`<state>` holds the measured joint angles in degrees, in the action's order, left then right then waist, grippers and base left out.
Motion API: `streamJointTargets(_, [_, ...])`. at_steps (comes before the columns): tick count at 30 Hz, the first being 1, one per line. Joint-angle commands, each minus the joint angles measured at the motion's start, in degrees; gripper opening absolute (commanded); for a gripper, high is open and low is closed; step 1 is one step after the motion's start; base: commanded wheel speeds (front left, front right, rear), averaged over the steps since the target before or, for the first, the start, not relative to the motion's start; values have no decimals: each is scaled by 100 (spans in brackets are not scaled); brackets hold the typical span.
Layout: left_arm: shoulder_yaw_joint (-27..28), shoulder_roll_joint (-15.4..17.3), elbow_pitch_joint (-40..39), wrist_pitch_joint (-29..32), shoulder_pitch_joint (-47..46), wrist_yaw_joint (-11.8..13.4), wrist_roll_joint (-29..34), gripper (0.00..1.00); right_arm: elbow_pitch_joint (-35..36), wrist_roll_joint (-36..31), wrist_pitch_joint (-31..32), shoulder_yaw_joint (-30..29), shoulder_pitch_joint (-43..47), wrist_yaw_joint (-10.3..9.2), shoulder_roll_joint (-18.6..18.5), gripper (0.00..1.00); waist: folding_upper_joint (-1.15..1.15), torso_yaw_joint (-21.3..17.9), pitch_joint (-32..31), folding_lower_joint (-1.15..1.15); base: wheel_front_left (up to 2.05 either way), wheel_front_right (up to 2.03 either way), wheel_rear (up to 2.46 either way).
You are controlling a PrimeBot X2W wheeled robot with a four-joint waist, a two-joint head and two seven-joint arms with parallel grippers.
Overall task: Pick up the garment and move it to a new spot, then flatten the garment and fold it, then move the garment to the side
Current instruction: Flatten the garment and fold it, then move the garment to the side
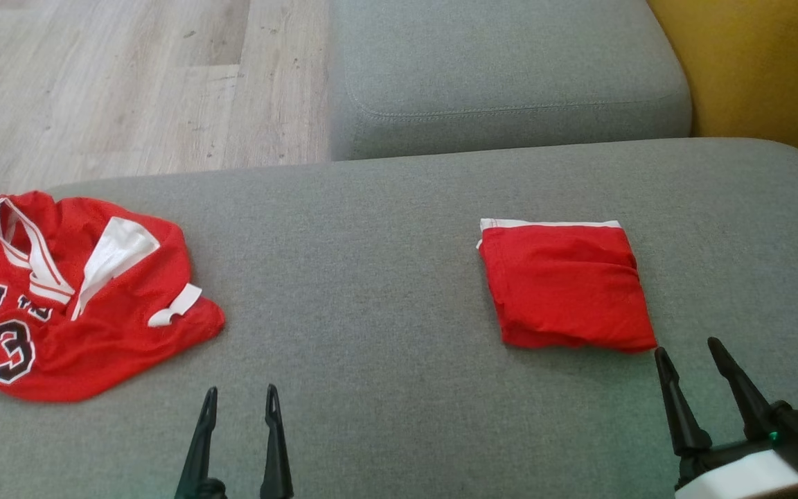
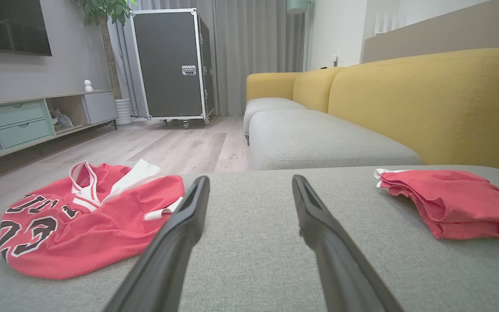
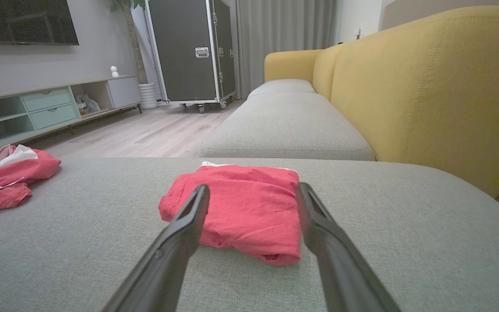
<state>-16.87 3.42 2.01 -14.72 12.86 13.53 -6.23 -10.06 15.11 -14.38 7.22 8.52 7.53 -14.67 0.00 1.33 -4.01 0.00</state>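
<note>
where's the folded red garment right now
In the head view the folded red garment lies on the grey seat cushion, right of centre, just ahead of the right gripper; the crumpled red jersey sits apart at the far left.

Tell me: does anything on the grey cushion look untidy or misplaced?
The red jersey at the grey cushion's left end lies crumpled, its white trim twisted, its lettering partly hidden. The folded red garment on the right lies neat. The left tool and right tool stand open, touching neither.
</note>
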Motion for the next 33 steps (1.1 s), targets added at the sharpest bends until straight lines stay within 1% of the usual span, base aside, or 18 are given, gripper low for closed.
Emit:
streamJointTargets(1, [163, -54, -155, -28, -189, -25, 1, 100, 168, -53, -62, 89, -145, -4, -72, 100, 0, -5, -4, 0, 0, 0, 0])
streamJointTargets(14, [79, -54, -190, -28, -189, 35, 79, 100, 143, -47, -62, 33, -149, -4, -80, 100, 0, 46, 54, 0, 0, 0, 0])
streamJointTargets(23, [-51, -54, -169, -28, -245, 44, 34, 100, 26, 82, -62, -39, -325, -4, -231, 100, 0, 142, 276, 0, 0, 0, 0])
streamJointTargets(29, [-126, -54, -149, -28, -311, 81, 24, 100, -350, 473, -62, 154, -684, -4, -402, 100, 0, 144, 490, 0, 0, 0, 0])
streamJointTargets(31, [-166, -54, -152, -28, -363, 89, 22, 100, -591, 643, -62, 218, -849, -4, -481, 100, 0, 155, 593, 0, 0, 0, 0])
streamJointTargets(32, [-215, -54, -157, -28, -433, 92, 27, 100, -836, 810, 5, 245, -1058, -4, -550, 100, 0, 185, 686, 0, 0, 0, 0])
streamJointTargets(33, [-241, -54, -165, -28, -472, 96, 26, 100, -938, 892, 77, 238, -1171, -4, -579, 100, 0, 203, 743, 0, 0, 0, 0])
